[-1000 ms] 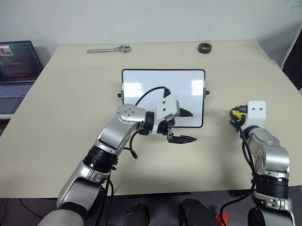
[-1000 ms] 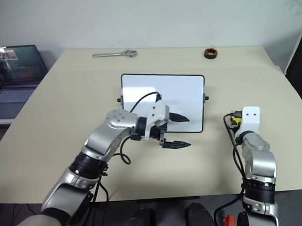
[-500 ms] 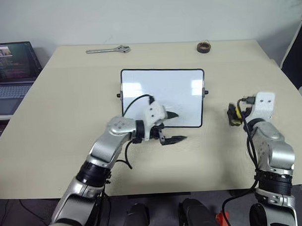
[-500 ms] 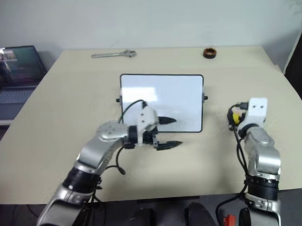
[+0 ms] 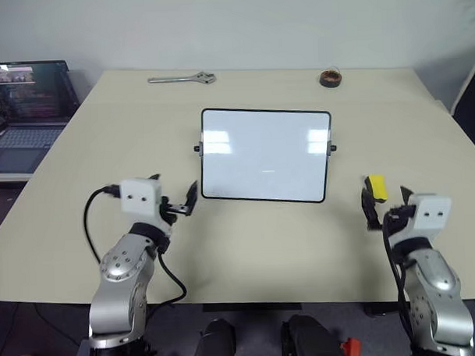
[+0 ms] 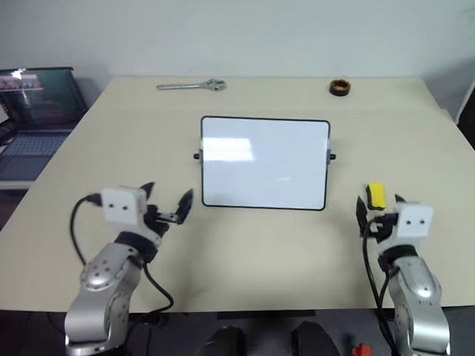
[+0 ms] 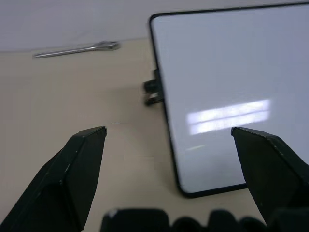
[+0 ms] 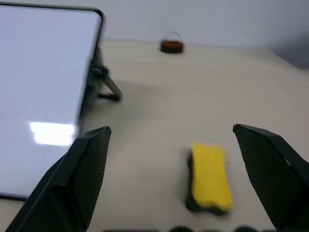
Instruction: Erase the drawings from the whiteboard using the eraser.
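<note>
Beige table [image 5: 255,248] by a pale wall | whiteboard [image 5: 266,154] stands upright mid-table, surface looks clean | yellow eraser [image 5: 376,187] rests on table right of board, untouched | right gripper [image 5: 385,207] just beside it, jaws spread wide, empty | left gripper [image 5: 181,204] near board's left edge, jaws apart, empty | wrench [image 5: 182,78], tape roll [image 5: 328,78] at far edge; laptop [image 5: 28,103] off to left.

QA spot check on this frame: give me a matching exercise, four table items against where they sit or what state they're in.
Column 1:
1. eraser
2. whiteboard
3. wrench
4. right pincer

Column 2:
A. far edge of the table, left part
B. open, holding nothing
C. table's middle, wiped clean
D. lying on the table, right of the board

Pairs: 1-D, 2-C, 3-A, 4-B
</note>
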`<action>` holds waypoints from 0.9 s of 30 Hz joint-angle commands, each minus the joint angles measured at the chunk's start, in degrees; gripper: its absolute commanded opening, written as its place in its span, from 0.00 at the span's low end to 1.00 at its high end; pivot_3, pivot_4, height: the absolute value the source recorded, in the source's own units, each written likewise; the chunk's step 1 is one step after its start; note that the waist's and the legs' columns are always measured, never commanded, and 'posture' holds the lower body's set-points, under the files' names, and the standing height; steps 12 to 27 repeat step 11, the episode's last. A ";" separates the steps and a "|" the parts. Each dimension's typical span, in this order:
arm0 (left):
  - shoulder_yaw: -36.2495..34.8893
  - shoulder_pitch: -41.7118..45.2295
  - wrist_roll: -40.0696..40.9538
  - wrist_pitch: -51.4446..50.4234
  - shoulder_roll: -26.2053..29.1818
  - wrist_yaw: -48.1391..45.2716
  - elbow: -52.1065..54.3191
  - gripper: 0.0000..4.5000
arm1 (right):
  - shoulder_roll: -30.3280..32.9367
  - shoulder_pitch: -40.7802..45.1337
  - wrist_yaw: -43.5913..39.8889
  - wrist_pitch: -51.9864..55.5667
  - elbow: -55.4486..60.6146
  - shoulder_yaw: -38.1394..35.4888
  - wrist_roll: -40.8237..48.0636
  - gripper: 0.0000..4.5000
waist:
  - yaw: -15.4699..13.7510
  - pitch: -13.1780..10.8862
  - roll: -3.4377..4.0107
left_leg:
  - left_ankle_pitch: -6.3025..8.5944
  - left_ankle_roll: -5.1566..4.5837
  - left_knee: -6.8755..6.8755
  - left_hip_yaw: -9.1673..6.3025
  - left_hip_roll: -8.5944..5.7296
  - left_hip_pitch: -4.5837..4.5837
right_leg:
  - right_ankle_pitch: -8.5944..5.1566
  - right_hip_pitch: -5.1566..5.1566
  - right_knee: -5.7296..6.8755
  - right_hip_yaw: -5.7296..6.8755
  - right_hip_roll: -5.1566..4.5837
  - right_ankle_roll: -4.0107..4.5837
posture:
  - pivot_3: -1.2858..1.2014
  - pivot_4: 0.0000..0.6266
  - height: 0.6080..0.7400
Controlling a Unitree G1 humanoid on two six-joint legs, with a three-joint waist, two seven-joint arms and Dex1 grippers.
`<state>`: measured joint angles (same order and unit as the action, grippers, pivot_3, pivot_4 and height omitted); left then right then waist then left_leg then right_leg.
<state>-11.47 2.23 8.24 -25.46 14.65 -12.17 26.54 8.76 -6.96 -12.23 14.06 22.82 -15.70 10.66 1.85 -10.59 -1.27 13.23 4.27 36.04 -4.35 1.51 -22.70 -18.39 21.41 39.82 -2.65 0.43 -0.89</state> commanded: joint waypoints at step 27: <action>0.90 -2.28 -1.39 -0.66 -3.62 5.52 1.61 1.00 | 5.30 1.40 -2.31 3.55 0.38 -1.97 5.84 0.98 | -0.13 0.02 0.03 | 0.00 0.01 0.02 0.03 0.01 0.11 | -0.11 -0.07 0.07 -0.04 0.26 -0.17 | 0.52 0.24 1.00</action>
